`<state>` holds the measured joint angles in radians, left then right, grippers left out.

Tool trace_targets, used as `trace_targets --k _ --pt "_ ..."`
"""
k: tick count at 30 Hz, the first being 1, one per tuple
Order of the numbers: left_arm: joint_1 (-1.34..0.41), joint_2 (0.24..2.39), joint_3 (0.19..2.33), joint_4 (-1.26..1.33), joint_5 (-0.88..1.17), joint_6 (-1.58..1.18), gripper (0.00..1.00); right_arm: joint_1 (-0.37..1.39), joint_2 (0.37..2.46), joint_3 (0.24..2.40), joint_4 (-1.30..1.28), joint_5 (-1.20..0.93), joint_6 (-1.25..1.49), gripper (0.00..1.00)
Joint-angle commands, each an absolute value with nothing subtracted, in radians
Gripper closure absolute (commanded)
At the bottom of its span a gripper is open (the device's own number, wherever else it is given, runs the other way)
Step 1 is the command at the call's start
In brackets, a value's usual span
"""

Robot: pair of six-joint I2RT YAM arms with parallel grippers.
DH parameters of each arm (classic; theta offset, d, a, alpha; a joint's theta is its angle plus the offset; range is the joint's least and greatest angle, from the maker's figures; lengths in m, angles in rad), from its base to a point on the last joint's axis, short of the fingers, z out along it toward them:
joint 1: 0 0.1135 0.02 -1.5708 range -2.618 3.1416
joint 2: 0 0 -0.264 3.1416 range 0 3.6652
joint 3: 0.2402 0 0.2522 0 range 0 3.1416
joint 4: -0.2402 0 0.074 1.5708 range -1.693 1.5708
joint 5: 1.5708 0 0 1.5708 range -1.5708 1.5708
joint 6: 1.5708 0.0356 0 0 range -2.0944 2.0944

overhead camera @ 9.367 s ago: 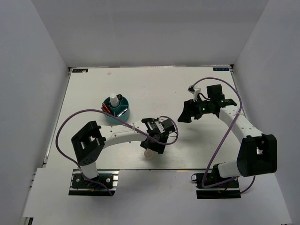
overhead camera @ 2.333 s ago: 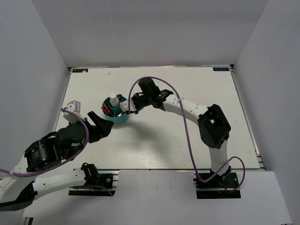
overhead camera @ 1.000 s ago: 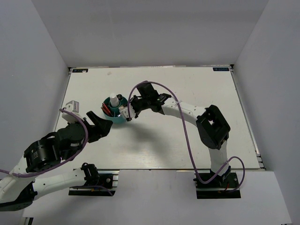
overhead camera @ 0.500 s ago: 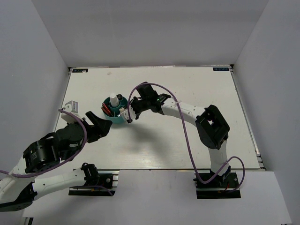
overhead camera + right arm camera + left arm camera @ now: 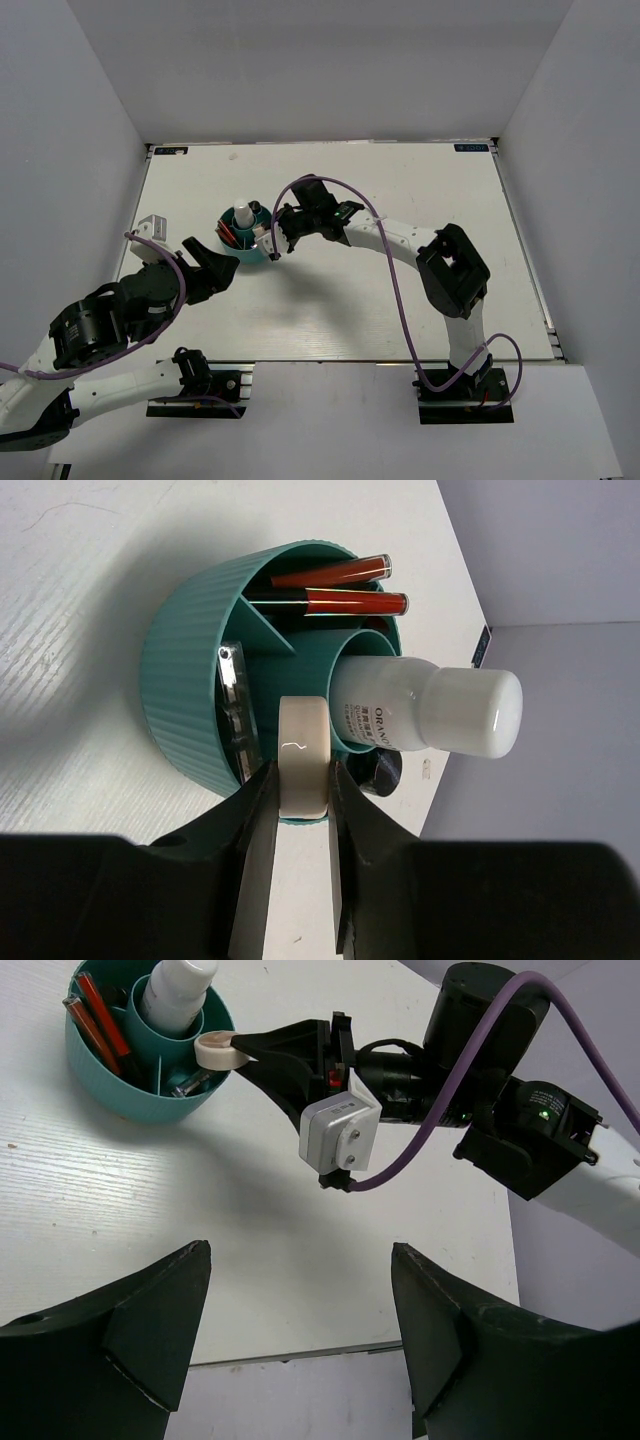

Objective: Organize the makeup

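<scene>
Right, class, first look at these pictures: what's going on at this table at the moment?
The right gripper is shut on a small round jar, holding it on edge at the rim of the teal holder. The holder already has a white bottle standing in its centre tube and two red lip gloss tubes in an outer compartment. The left gripper hangs open and empty over the table, apart from the holder.
</scene>
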<state>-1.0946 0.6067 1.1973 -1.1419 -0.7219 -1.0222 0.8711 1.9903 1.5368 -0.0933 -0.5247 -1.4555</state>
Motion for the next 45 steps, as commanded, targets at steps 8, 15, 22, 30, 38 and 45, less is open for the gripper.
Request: trace_targets --k 8,15,22,30,38,45 --pt "-1.091 0.598 1.19 -1.131 -0.765 -1.095 0.18 0.876 2.0 1.545 -0.087 -0.525 -1.488 1.0" --pt "-1.091 0.6 1.189 -1.126 -0.764 -1.091 0.18 0.876 2.005 1.543 -0.106 -0.522 -1.508 1.0" --pt "-1.091 0.597 1.186 -1.126 -0.765 -1.095 0.18 0.879 2.016 1.552 -0.126 -0.519 -1.528 1.0" --pt "-1.091 0.6 1.186 -1.124 -0.765 -1.092 0.18 0.879 2.026 1.568 -0.155 -0.515 -1.548 0.98" --pt "-1.091 0.597 1.186 -1.12 -0.767 -1.089 0.18 0.879 2.029 1.578 -0.167 -0.511 -1.552 0.69" --pt "-1.091 0.601 1.186 -1.115 -0.764 -1.089 0.18 0.877 2.025 1.571 -0.155 -0.509 -1.548 0.56"
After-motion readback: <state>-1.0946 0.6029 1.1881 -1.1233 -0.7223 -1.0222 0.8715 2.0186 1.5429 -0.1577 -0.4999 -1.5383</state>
